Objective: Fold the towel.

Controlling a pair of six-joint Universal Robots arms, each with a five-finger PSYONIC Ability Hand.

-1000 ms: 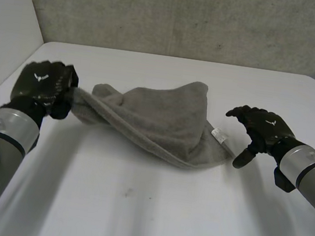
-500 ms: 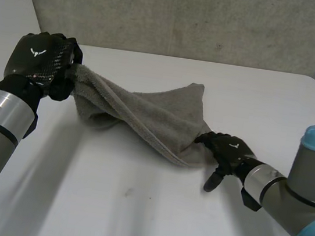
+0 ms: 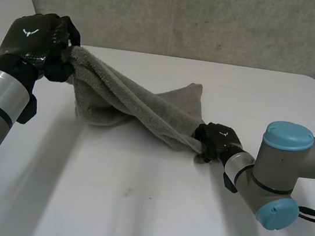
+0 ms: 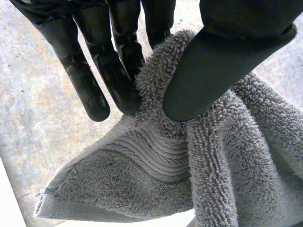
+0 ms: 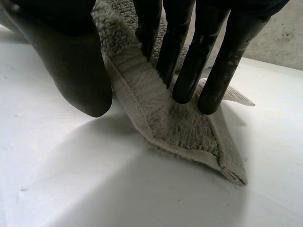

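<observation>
A grey towel [image 3: 141,107] stretches in a twisted band across the white table [image 3: 133,208], raised at its left end. My left hand [image 3: 33,45] holds that end above the table's far left; in the left wrist view its thumb [image 4: 213,61] and fingers [image 4: 118,71] pinch a bunched corner of the towel [image 4: 142,189]. My right hand [image 3: 218,139] sits low at the towel's right corner. In the right wrist view the towel's hemmed edge [image 5: 184,127] runs up between the thumb [image 5: 71,61] and the fingers [image 5: 189,66], which close on it. A white label [image 5: 232,94] lies beside those fingers.
A grey wall [image 3: 189,17] stands behind the table's far edge. A white panel [image 3: 7,15] closes the left side. Bare tabletop spreads in front of the towel, toward the near edge.
My left hand has lifted its towel corner up and back to the left. My right hand has moved left onto the towel's right corner and closed its fingers there; the towel spans slightly less width.
</observation>
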